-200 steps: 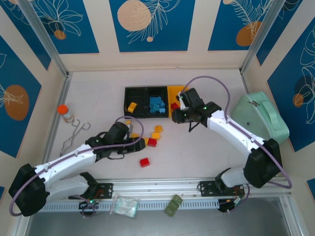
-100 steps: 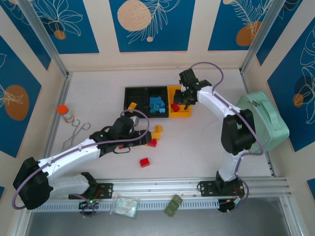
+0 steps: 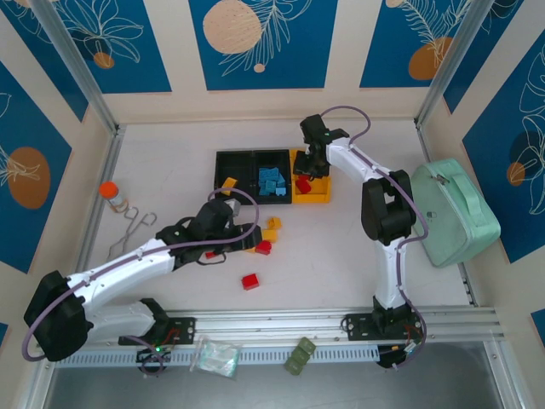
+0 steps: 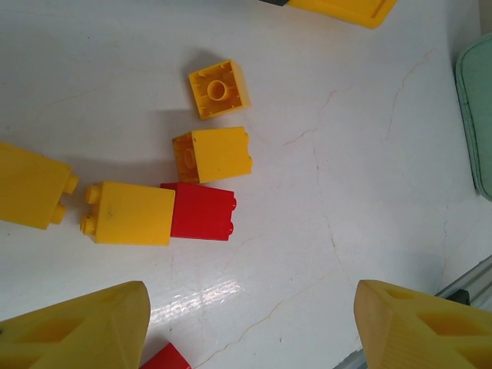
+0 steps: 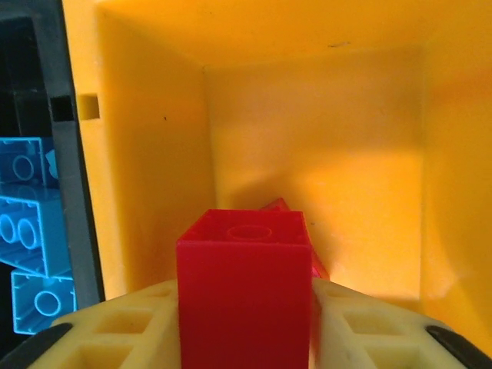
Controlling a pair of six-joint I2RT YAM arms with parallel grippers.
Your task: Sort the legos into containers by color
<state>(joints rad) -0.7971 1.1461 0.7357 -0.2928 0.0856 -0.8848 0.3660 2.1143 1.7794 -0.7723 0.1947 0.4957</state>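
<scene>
Near rail: an olive-green toy (image 3: 299, 355) and a clear plastic bag (image 3: 215, 356) lie on the metal strip by the arm bases.
Stray brick: a lone red lego (image 3: 249, 281) sits on the white table (image 3: 341, 256), apart from the others.
Left gripper: the left gripper (image 4: 246, 330) hangs low over the table, its yellow fingers (image 4: 84, 330) spread wide with nothing between them.
Loose cluster: just ahead of those fingers a second red lego (image 4: 201, 211) touches a yellow lego (image 4: 129, 213) end to end. An orange-yellow lego (image 4: 213, 154) lies just beyond, touching or nearly touching the red one. A yellow lego (image 4: 219, 87) with its hollow underside showing lies a little farther on.
Sides: metal tongs (image 3: 128, 230) and an orange-capped bottle (image 3: 109, 194) lie to the left, and a mint-green case (image 3: 451, 213) stands to the right.
Containers: three bins stand joined in a row. The left black bin (image 3: 220, 162) holds one yellow brick (image 3: 228, 184). The middle black bin (image 3: 258, 158) holds the blue bricks (image 3: 272, 181). The yellow-orange bin (image 3: 317, 198) stands at the right end.
Right gripper: the right gripper (image 5: 244, 323) reaches into the yellow-orange bin, its fingers pressed against both sides of an upright red brick (image 5: 244, 261).
Bin floor: another red piece (image 5: 314, 265) shows just behind the gripped one.
</scene>
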